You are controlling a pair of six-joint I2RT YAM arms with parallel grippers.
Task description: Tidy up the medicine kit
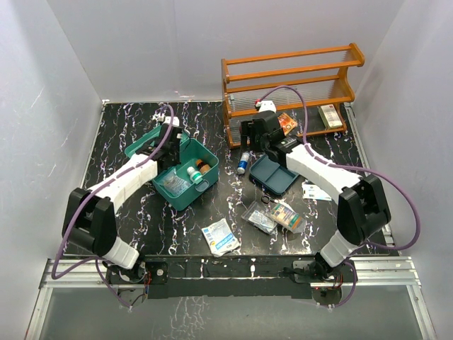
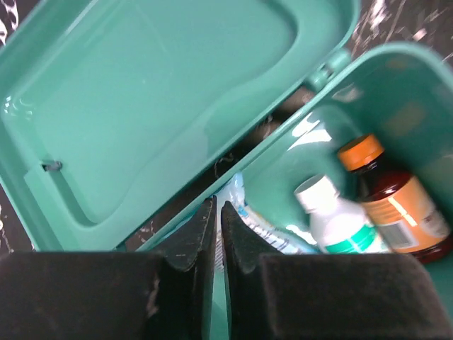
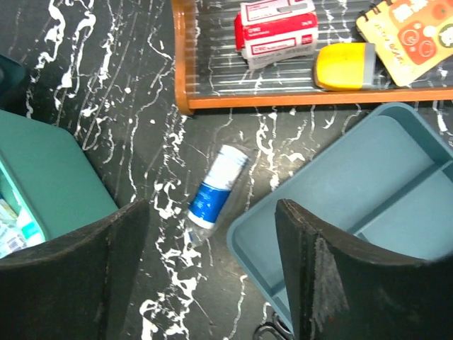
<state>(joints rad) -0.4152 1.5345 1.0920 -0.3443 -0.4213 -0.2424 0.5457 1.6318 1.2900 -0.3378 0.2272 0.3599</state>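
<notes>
Over the black marbled table [image 1: 120, 127] my left gripper [image 2: 216, 212] hung at the medicine kit [image 2: 425, 78]. Its jaws were drawn together until only a sliver of a gap showed between them, with nothing pinched there that I could make out. They stood just above the kit's rim beside the lid; whether they touched it I could not tell. The kit sat on the left half of the table with its lid [image 2: 156, 92] thrown back beside it, hollow side up. Inside the box lay a brown bottle [image 2: 396, 202] with an orange cap. A white bottle [image 2: 340, 227] with a green band lay close beside it, and a blue-printed packet [image 2: 265, 230] lay near my fingertips.

My right gripper [image 3: 211, 209] hovered to the right of the kit with its jaws spread wide, holding nothing. Below it, between the two fingers as my wrist camera saw them, a small blue-and-white bottle [image 3: 216, 185] lay on its side on the table. It lay between the kit and the blue divided tray [image 3: 354, 177], touching neither. Beyond them stood the orange wooden rack [image 3: 283, 99], its bottom shelf carrying red-and-white boxes [image 3: 276, 32], a yellow block [image 3: 345, 66] and an orange card [image 3: 414, 32]. Nearer my bases lay a white-and-blue packet [image 1: 221, 236] and two clear bags [image 1: 258, 216].
</notes>
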